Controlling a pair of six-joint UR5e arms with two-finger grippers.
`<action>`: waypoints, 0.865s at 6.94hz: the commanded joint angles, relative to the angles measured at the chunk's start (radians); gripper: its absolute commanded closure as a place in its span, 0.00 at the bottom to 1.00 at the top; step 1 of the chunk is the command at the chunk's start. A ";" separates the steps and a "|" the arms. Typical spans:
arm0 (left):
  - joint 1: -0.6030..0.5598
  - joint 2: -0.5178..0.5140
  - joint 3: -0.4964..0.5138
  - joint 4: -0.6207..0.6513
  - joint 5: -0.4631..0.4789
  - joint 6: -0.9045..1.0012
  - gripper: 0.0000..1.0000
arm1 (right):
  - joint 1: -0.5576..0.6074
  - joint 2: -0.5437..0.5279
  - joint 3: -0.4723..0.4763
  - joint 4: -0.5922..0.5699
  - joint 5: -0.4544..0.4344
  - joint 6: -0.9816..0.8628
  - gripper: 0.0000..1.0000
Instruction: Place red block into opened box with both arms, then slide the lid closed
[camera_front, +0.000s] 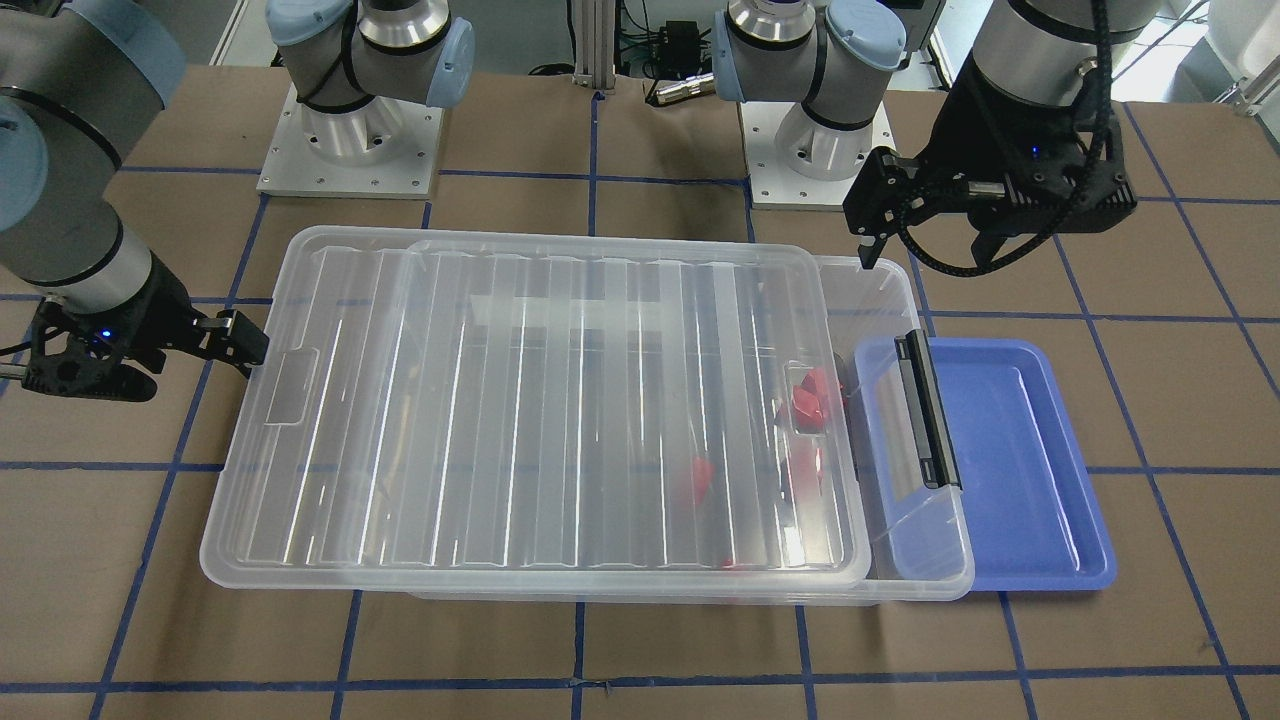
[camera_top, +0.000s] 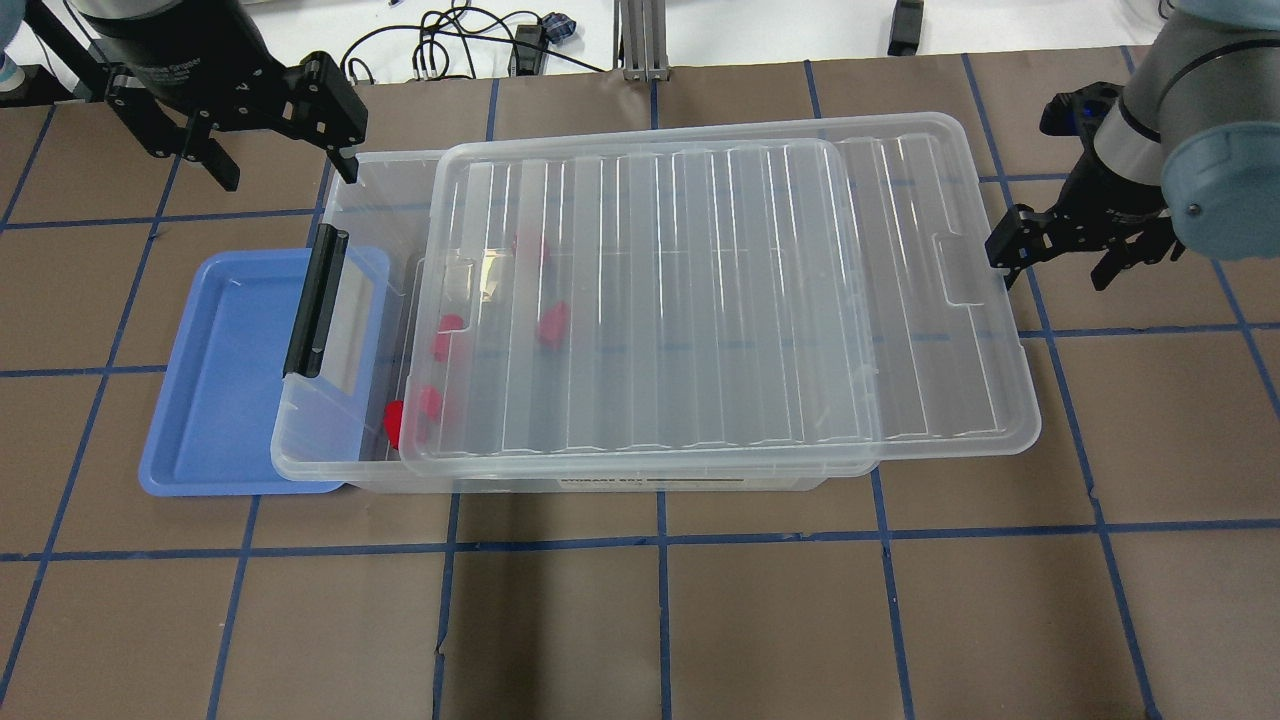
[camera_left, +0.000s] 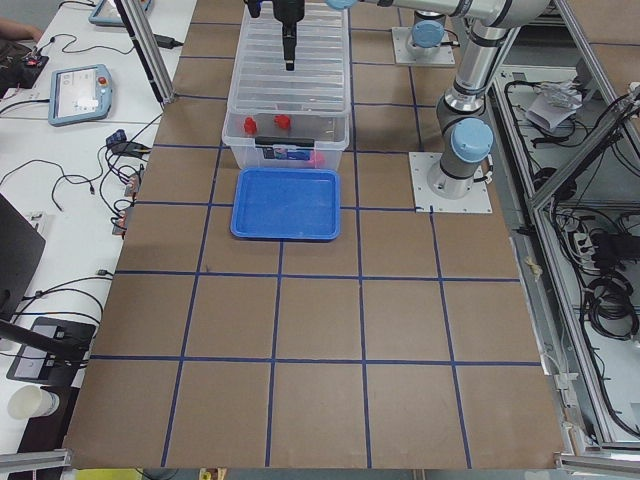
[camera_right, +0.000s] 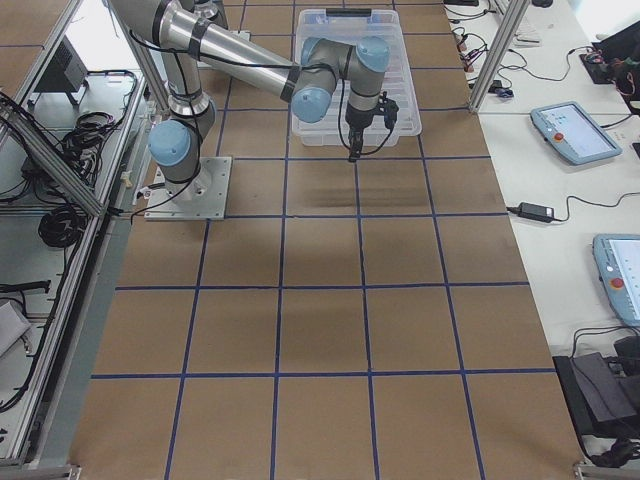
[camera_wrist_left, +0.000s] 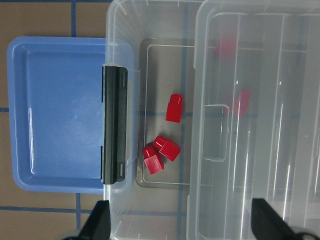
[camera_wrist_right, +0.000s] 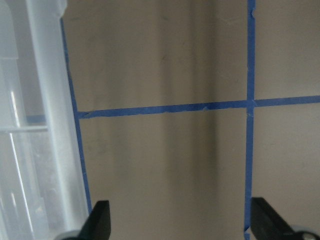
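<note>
The left arm hangs over the box's (camera_top: 320, 462) uncovered latch end, with the left claw (camera_top: 285, 165) pointing down, spread wide and empty. The right arm bends low at the opposite end. The right claw (camera_top: 1055, 265) is also wide and empty, just beside the overhanging edge of the lid (camera_top: 700, 300), which covers most of the box. A red block (camera_wrist_left: 174, 107) lies on the box floor near the black latch bar (camera_wrist_left: 116, 125), with two more close by and others under the lid.
</note>
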 joint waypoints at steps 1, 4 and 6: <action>-0.001 0.013 0.003 0.000 0.003 0.000 0.00 | 0.088 0.001 0.001 -0.015 -0.001 0.061 0.00; -0.001 0.023 0.000 0.000 0.006 0.002 0.00 | 0.116 0.006 -0.011 -0.015 0.008 0.055 0.00; -0.001 0.029 -0.005 0.000 0.010 0.000 0.00 | 0.107 -0.043 -0.112 0.009 0.002 0.048 0.00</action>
